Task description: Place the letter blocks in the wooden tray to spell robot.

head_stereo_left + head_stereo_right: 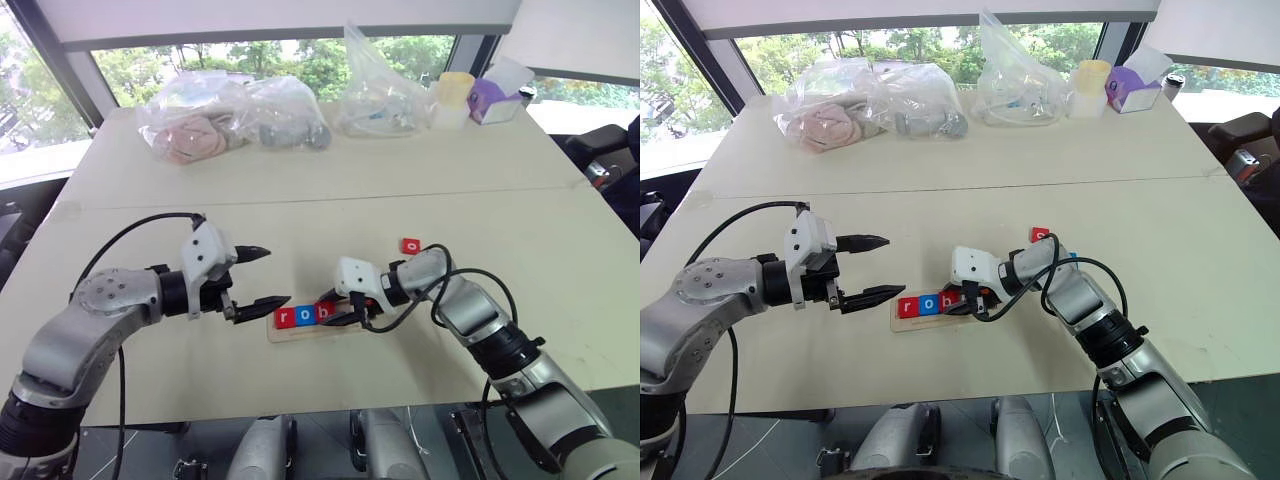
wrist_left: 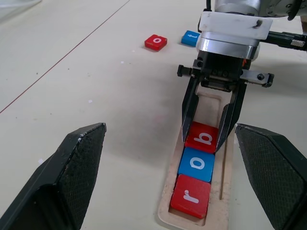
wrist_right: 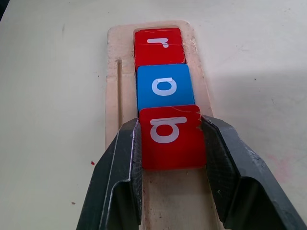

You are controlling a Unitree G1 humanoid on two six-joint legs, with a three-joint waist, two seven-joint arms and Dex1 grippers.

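The wooden tray (image 3: 112, 72) lies on the table near its front edge. Three letter blocks sit in its groove in a row: a red r (image 3: 158, 45), a blue o (image 3: 164, 87) and a red b (image 3: 171, 136). My right gripper (image 1: 340, 316) is shut on the b block, one finger on each side, with the block low in the groove against the o. A loose red o (image 2: 156, 41) and a blue t (image 2: 191, 37) lie on the table beyond the tray. My left gripper (image 1: 278, 276) hovers open and empty just left of the tray's r end.
Clear plastic bags (image 1: 230, 115) with soft items, another bag (image 1: 375, 95), a yellow cup (image 1: 455, 92) and a purple box (image 1: 495, 100) line the far edge of the table. A dark chair (image 1: 605, 150) stands at the right.
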